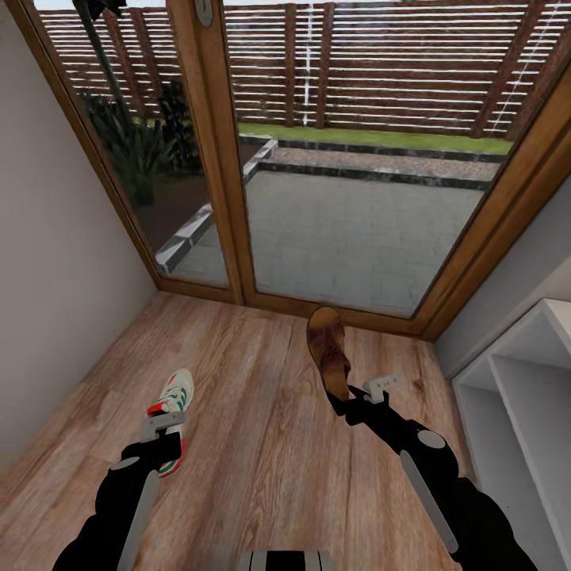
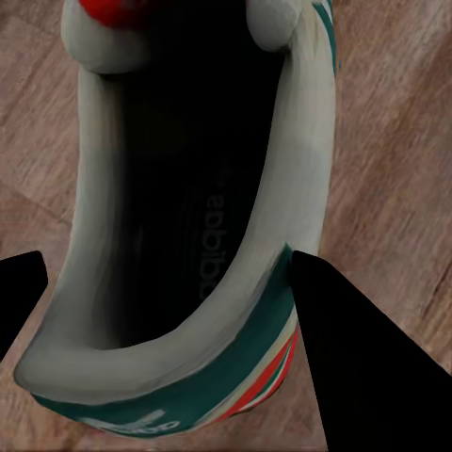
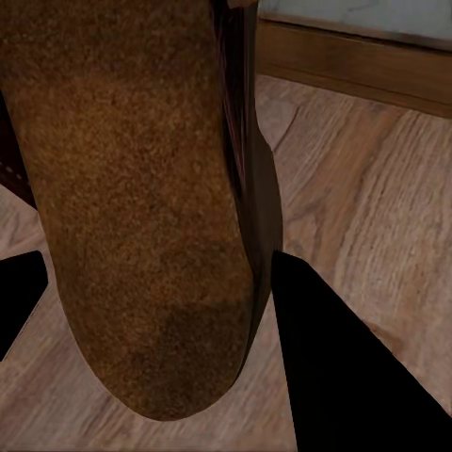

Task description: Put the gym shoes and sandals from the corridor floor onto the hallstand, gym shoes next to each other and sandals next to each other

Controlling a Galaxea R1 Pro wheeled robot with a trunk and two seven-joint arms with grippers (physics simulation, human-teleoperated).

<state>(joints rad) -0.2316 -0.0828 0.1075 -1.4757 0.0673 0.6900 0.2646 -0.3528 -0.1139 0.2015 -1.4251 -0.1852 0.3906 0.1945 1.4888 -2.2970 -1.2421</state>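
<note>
A: Where is the white low gym shoe with green side stripes and red-orange accents [image 1: 174, 406] located?

B: It is seen at the end of the left arm, above the light brown wood-grain plank floor [image 1: 262, 444]. In the left wrist view its heel end [image 2: 179, 282] is seated between the two dark fingers [image 2: 363, 367] of the left gripper [image 1: 165, 432], one at each side wall. The shoe is pinched at the heel, toe pointed away from the robot.

A: And the dark reddish-brown leather sandal with tan footbed [image 1: 329, 350]?

B: It is held at its heel by the right gripper [image 1: 358, 400], toe directed toward the wood-framed glass door [image 1: 357, 159]. In the right wrist view the tan footbed [image 3: 141, 207] is bracketed by the black fingers [image 3: 339, 377], which are closed against its sides. Whether the sandal's toe touches the floor cannot be told.

A: What surrounds these items?

B: A pale grey shelf unit with open compartments [image 1: 519, 396] is located at the right, just beside the right arm. A plain wall [image 1: 55, 277] stands at the left. Grey paving stones [image 1: 349, 230] are seen through the glass.
</note>
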